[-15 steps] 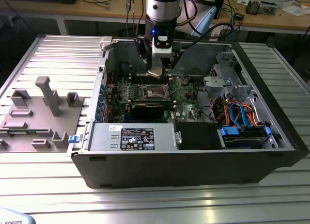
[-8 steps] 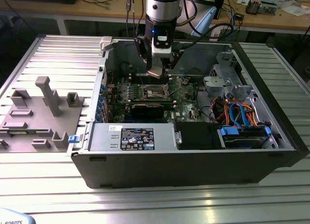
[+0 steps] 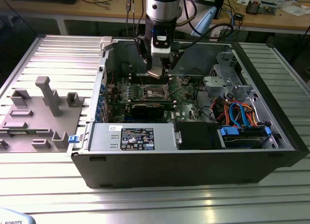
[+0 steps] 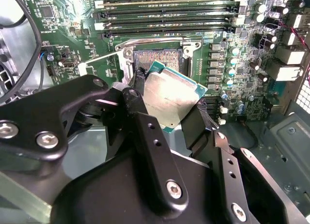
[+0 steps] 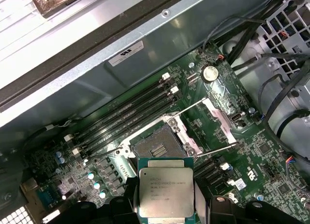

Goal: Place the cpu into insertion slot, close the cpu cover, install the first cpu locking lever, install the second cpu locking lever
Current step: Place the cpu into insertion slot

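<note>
The black two-fingered gripper (image 4: pixel 168 107) pinches the flat, square, silver-topped cpu (image 5: pixel 166 192) by opposite edges. It hangs above the open, metal-rimmed square insertion slot (image 5: pixel 156 145) mid-way across the green circuit board (image 5: pixel 252 156), probably so its underside stays clear.

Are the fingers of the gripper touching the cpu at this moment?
Touching. In the second wrist view the black fingers clamp the cpu at two opposite edges, with no gap visible.
</note>
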Controlling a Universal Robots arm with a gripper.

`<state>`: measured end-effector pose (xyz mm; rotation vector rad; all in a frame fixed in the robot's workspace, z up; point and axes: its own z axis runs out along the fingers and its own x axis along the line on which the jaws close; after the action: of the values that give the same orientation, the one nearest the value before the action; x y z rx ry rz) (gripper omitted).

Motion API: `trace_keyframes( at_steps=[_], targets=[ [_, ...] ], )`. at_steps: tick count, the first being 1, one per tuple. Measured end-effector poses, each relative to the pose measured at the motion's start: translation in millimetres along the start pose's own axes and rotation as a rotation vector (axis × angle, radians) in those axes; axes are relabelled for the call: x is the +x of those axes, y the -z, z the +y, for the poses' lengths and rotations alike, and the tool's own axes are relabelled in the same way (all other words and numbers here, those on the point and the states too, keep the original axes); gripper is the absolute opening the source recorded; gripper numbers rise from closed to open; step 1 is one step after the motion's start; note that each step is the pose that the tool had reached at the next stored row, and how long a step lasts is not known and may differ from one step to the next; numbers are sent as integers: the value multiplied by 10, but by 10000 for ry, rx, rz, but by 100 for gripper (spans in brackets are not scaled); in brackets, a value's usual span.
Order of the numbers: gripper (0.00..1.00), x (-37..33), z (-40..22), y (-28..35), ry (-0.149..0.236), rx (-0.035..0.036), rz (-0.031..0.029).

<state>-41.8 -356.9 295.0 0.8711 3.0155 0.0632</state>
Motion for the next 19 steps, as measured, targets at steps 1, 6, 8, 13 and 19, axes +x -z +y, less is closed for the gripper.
trace_keyframes(
  at_steps=[1, 6, 8, 13, 19],
  targets=[
    [55, 0, 0, 0, -3, 1, -1],
    [55, 0, 0, 0, -36, 3, -4],
    [55, 0, 0, 0, -43, 3, -4],
    [55, 0, 0, 0, -94, 4, -6],
    [55, 0, 0, 0, -159, 3, -9]
  ],
)
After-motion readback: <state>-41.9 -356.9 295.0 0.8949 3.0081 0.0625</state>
